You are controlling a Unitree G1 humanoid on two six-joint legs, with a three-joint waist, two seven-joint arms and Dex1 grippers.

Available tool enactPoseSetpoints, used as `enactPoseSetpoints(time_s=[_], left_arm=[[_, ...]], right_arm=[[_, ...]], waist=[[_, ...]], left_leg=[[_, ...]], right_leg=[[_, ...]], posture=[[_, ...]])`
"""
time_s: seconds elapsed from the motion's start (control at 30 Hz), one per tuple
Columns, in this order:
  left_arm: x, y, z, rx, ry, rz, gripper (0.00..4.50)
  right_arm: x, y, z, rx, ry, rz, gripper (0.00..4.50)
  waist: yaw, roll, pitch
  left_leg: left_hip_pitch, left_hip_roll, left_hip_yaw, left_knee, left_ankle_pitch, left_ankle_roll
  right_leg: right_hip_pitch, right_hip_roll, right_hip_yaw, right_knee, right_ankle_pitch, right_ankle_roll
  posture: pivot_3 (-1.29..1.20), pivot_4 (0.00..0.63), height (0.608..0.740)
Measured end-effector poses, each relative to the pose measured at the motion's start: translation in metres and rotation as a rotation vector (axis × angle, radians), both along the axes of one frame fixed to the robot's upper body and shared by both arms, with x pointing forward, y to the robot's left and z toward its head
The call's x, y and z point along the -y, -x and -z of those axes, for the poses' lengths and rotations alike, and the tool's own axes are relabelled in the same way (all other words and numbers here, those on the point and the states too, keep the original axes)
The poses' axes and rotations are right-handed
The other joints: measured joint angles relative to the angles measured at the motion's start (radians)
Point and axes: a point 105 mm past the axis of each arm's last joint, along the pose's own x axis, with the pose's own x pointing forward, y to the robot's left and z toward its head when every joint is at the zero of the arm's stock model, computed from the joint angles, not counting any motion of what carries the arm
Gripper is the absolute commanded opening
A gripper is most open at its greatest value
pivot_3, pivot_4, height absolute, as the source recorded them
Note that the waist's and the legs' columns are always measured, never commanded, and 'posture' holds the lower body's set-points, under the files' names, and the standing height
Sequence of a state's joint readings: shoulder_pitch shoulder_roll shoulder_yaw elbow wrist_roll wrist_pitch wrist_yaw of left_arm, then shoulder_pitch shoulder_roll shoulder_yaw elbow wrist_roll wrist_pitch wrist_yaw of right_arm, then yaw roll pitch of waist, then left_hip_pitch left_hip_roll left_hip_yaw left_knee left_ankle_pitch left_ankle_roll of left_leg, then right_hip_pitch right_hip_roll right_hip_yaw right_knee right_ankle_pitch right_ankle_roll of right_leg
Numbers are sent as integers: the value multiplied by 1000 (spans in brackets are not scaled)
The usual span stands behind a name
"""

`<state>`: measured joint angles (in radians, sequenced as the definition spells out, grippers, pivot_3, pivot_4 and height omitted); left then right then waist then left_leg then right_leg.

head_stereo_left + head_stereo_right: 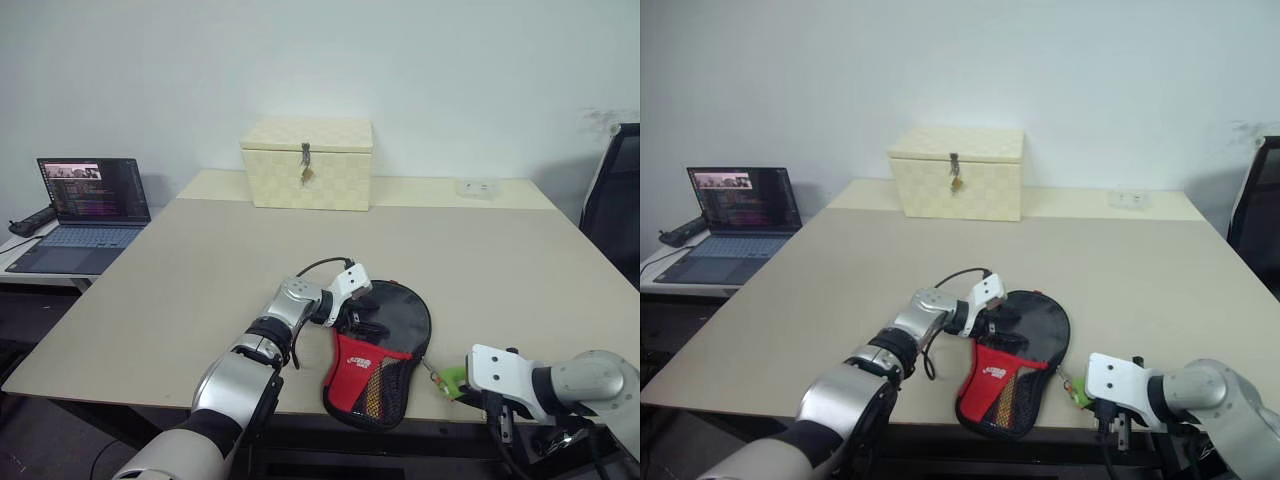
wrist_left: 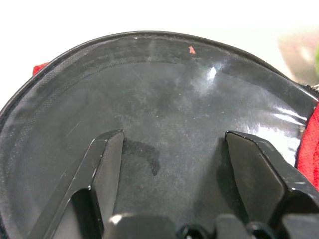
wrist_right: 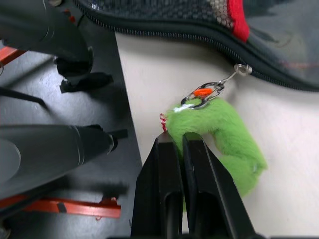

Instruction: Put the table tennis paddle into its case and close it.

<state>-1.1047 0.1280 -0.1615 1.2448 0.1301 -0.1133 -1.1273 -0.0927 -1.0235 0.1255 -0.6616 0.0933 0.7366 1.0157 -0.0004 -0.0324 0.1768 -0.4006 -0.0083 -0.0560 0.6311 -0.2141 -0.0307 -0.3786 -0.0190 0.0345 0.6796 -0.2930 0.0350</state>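
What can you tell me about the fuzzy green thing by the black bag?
The fuzzy green charm is a small bright green lump of fluffy, plush-looking stuff. It lies on the pale table near the front edge, right beside the case. A little silver clip with an orange bit joins it to the case's zip pull. The right gripper has its two black fingers shut together right at the charm's near edge; whether they pinch any fluff cannot be told.

- The case (image 1: 1012,365) lies near the front edge of the surface (image 1: 840,270).
- The left gripper (image 1: 1002,322) rests on its black part.
- A cream box (image 1: 956,172) stands far behind.
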Motion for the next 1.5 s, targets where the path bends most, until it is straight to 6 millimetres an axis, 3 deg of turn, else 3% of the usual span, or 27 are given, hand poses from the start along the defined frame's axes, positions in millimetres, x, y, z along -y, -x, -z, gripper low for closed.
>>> enactPoseSetpoints(time_s=[0.07, 0.1, 0.23, 0.33, 0.5, 0.57, 0.67, 0.83, 1.03, 1.17, 1.4, 1.5], left_arm=[[0, 0, 0, 1, 2, -5, 3546], [0, -1, 0, 1, 4, -7, 3546], [-4, -3, -2, -1, 38, -33, 3546], [-12, -5, -4, -1, 59, -52, 3546], [-39, -11, -9, 7, 118, -131, 3546], [-58, -11, -16, 12, 182, -173, 3546], [-76, -5, -26, 14, 257, -186, 3546], [-116, 17, -31, -3, 272, -232, 3546], [-132, 34, -29, -17, 255, -301, 3546], [-135, 42, -26, -22, 248, -336, 3546], [-133, 47, -30, -6, 251, -356, 3546], [-135, 47, -29, -12, 247, -368, 3546]], right_arm=[[1, -2, -1, -4, -4, 16, 27], [1, -3, -1, -10, -7, 22, 236], [-2, -5, -9, -51, -68, 51, 1292], [-7, -9, -21, -83, -148, 83, 2330], [-18, -16, -50, -115, -318, 108, 2330], [-22, -40, -67, -54, -446, 180, 2330], [-21, -70, -72, -11, -547, 313, 2330], [-23, -114, -41, -39, -608, 528, 2330], [-29, -147, -18, -8, -622, 646, 2330], [-23, -157, 1, 24, -563, 689, 2330], [-27, -162, 2, 28, -574, 680, 2330], [-38, -163, 3, -13, -606, 669, 1518]], waist=[[0, 0, 0], [-1, 0, 0], [-3, 0, 0], [-10, -1, 0], [-29, -1, 1], [-39, -2, 1], [-36, -2, 2], [-34, -2, 2], [-28, -1, 2], [-29, -1, 2], [-32, -1, 2], [-35, -1, 2]], left_leg=[[0, 0, 0, 0, 0, 0], [0, 0, 0, 0, 0, 0], [0, 1, 0, 0, 0, 0], [0, 1, -1, 0, 0, 0], [0, 1, -2, -1, 0, 0], [2, 3, -1, -1, 0, 0], [1, 3, -3, -2, 0, 0], [-3, 3, -2, -2, 0, 0], [-6, 2, -3, -1, 0, 0], [-6, 2, -2, -1, 0, 0], [-3, 4, -1, -2, 0, 0], [-2, 5, 0, -2, 0, 0]], right_leg=[[0, 0, 0, 0, 0, 0], [0, 0, 0, 0, 0, 0], [0, 0, 1, 0, 0, 0], [-1, 0, 2, 0, 0, 0], [-1, 0, 3, 1, 0, 0], [-2, -1, 5, 1, 2, -3], [-3, -1, 4, 2, 4, -6], [-8, -2, 5, 2, 4, -7], [-10, -2, 5, 3, 4, -7], [-10, -2, 5, 3, 4, -7], [-9, -1, 5, 3, 5, -8], [-8, -1, 6, 3, 5, -9]], posture=[[0, 150, 740], [0, 150, 740], [0, 150, 740], [0, 150, 740], [0, 150, 740], [0, 150, 740], [0, 150, 740], [0, 150, 740], [0, 150, 740], [0, 150, 740], [0, 150, 740], [0, 150, 740]])
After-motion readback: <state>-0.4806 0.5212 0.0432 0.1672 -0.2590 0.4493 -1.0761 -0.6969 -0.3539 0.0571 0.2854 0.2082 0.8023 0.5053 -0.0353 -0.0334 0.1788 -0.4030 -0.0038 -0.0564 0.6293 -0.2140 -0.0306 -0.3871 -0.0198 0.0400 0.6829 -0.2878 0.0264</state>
